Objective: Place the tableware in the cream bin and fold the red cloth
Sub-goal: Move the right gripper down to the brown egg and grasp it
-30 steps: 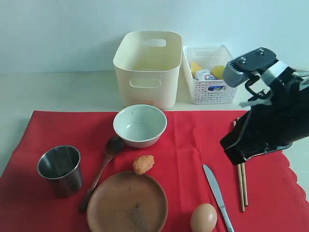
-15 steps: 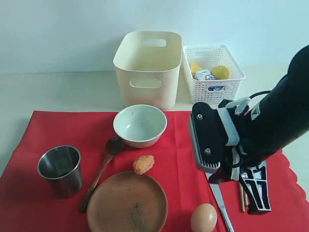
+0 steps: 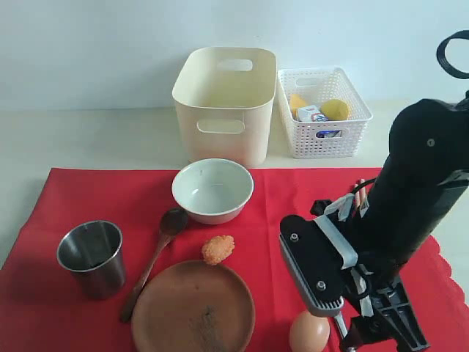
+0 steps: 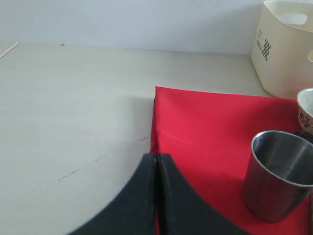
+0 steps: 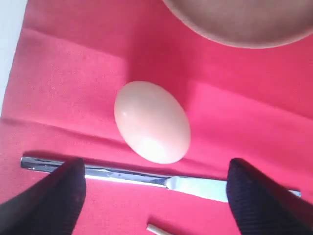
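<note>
Smooth red cloth (image 3: 73,192) under glossy oval egg (image 5: 152,122)

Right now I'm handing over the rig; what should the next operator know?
Left gripper: shut, empty, at the cloth's edge near the cup.
Right gripper: open, empty, over the knife beside the egg.
Bowl, spoon, plate and cup all sit on the cloth; bin stands behind it.
Done: nothing binned, cloth unfolded.
To do: bin the tableware, fold the cloth.
</note>
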Tool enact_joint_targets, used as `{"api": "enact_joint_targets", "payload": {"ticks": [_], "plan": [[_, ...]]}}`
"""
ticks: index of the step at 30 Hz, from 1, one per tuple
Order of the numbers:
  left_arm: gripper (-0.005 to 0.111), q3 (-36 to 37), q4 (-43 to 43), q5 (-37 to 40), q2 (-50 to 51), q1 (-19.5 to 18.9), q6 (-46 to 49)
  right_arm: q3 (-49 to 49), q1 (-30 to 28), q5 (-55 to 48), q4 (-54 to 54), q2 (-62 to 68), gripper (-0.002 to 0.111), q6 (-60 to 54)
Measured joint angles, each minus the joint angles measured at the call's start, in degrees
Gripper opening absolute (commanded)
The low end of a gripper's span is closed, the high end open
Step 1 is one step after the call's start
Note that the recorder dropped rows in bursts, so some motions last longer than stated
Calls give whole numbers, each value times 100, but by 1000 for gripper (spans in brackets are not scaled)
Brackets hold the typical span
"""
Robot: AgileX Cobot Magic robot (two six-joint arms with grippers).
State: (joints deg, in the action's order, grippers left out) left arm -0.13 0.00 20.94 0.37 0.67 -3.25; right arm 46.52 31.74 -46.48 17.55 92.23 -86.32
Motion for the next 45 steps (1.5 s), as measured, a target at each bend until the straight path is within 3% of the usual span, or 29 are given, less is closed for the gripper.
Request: {"api": "enact_joint_targets", "payload": {"ticks": [7, 14, 23, 31, 45], "plan": [[0, 0, 0, 0, 0, 0, 0, 0, 569, 287, -206, 289, 76, -42], [0, 0, 0, 0, 0, 0, 0, 4, 638, 375, -320, 598, 71, -51], [0, 0, 0, 0, 0, 0, 0, 13, 638, 588, -199, 963, 45, -51], [0, 0, 0, 0, 0, 0, 0, 13, 638, 541, -130, 977, 1, -3], [0, 0, 0, 0, 0, 0, 0, 544, 638, -39, -87, 977, 0, 1565]]}}
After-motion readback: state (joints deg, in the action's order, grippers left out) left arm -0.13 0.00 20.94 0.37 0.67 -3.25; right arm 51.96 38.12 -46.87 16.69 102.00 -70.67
